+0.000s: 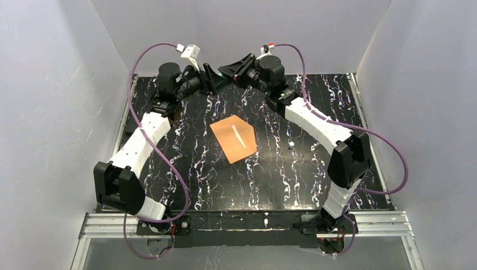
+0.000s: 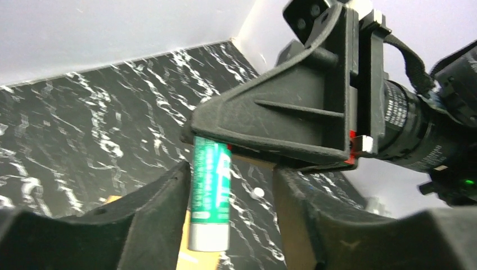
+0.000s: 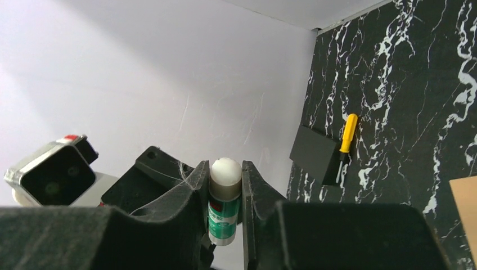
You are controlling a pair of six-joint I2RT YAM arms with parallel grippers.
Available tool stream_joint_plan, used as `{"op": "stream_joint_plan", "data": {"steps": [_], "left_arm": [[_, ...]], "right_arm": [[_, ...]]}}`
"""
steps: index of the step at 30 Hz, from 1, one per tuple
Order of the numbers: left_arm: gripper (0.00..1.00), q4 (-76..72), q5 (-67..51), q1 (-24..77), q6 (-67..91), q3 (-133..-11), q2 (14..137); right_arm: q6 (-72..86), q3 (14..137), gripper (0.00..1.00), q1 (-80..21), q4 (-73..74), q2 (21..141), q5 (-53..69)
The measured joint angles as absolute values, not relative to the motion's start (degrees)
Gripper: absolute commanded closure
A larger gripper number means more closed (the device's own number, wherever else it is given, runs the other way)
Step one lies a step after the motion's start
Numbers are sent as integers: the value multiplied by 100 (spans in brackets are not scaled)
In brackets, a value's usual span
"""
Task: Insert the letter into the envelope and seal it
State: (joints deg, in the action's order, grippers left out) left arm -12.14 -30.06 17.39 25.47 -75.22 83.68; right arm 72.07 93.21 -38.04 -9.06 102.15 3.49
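Envelope, orange-brown, is laid flat at the middle of the marbled table, with a narrow pale strip on it. At 12 o'clock from it, both grippers are met above the far edge. A green glue stick is clamped between the right gripper's fingers. The left gripper's jaws are spread around the stick's other end, with a gap seen on one side.
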Motion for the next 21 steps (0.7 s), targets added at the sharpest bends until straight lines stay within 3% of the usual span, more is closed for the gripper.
{"op": "stream_joint_plan", "data": {"steps": [4,10,13,16,21], "left_arm": [[39,-810,-3570,1715,2908,-7769,8444],[42,-143,-4534,1586,3518,-8254,8718],[49,-73,-4917,1559,3736,-8158,8737],[66,14,-5218,1509,3881,-8086,8755],[67,-82,-5590,1422,4178,-7929,8790]], "right_arm": [[6388,9537,95,-3793,-672,10215,587],[5162,9703,95,-3710,-484,10200,1472],[4722,9697,95,-3671,-349,10182,1962],[4442,9657,93,-3627,-290,10136,2362],[4241,9515,93,-3564,-342,10042,2947]]}}
